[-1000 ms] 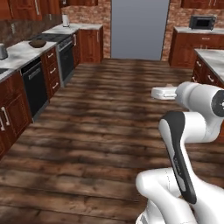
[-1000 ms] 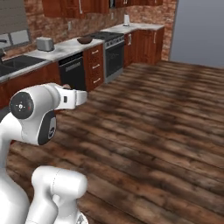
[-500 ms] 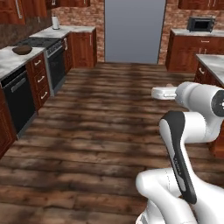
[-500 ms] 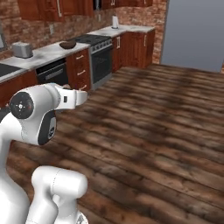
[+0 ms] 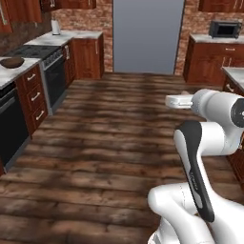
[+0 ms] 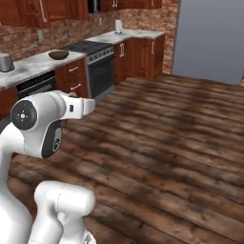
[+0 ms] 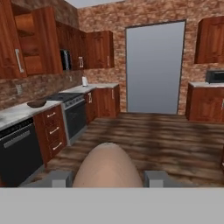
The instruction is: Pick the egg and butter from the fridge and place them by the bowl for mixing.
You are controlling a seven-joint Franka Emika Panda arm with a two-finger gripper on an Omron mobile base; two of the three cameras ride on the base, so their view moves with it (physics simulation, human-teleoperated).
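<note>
Fridge: not in view; a flat grey doorway panel stood at the far end of the room, with wood floor [image 5: 109, 143] between it and the robot.
Surface: the pale surface [image 6: 45, 62] ran along the left wall past the stove [image 5: 40, 52], well to the left of the hand.
Bowl: the dark wooden bowl [image 5: 11, 62] sat on that surface, near the stove, ahead and to the left.
Hand: the hand [image 7: 107, 178] was held level, pointing toward the grey doorway, its fingertips [image 7: 157, 178] pinching the egg from both sides.
Egg: the tan egg [image 7: 107, 168] sat between the fingertips, rounded end up in the hand view.
Butter: not made out in these views.
Key relation: the bowl lay forward and left of the carried egg, so I judged the approach had to swing left toward the surface.
</note>
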